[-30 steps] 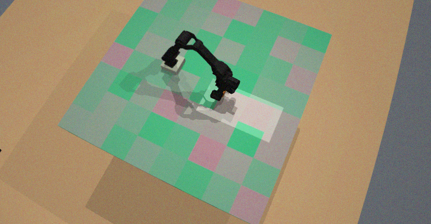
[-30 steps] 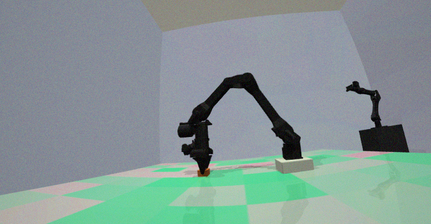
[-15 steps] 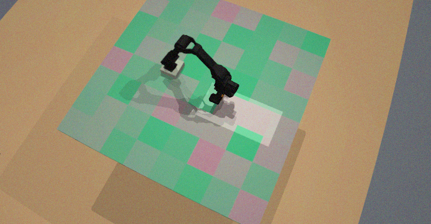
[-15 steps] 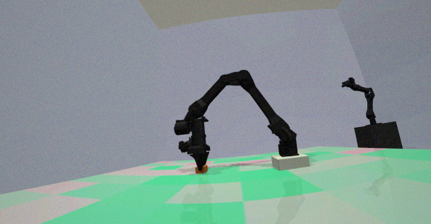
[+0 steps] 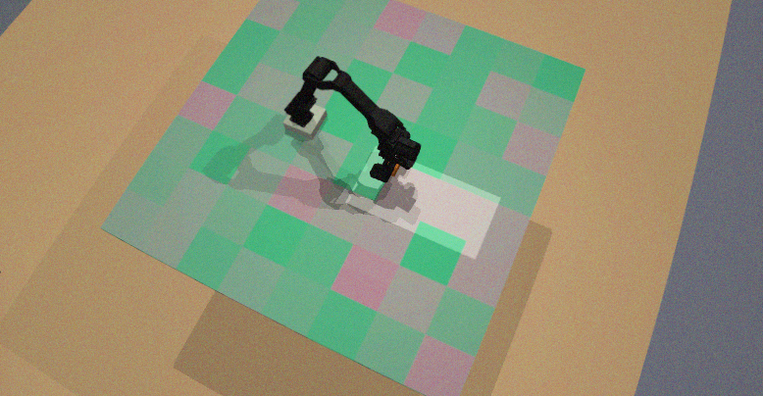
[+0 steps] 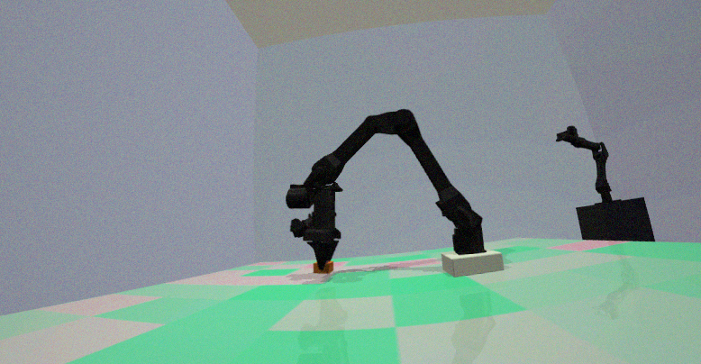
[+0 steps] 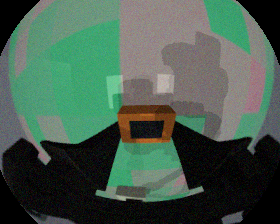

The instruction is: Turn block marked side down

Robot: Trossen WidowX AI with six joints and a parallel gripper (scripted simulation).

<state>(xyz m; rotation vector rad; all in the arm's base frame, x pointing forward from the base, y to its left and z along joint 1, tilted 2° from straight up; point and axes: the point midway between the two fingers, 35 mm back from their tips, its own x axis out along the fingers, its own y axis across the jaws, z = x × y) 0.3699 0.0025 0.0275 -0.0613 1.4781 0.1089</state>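
Observation:
The orange block (image 5: 395, 170) (image 6: 329, 268) (image 7: 146, 116) is held between the two fingers of my gripper (image 6: 323, 267) (image 7: 145, 123). Its dark rectangular mark (image 7: 146, 129) shows in the wrist view, on the face turned up toward the wrist camera. My gripper points straight down, shut on the block's left and right sides as the wrist view shows them. In the exterior view the block appears just above the table (image 6: 343, 346), with a very small gap at most. The block's underside is hidden, and in the top view the arm covers most of the block.
The arm's pale base block (image 5: 304, 128) (image 6: 471, 264) stands on the checkered table. A bright light patch (image 5: 459, 206) and the arm's shadow lie across the table near the gripper. A second black arm (image 6: 602, 165) on a dark box (image 6: 615, 222) stands in the background at the right.

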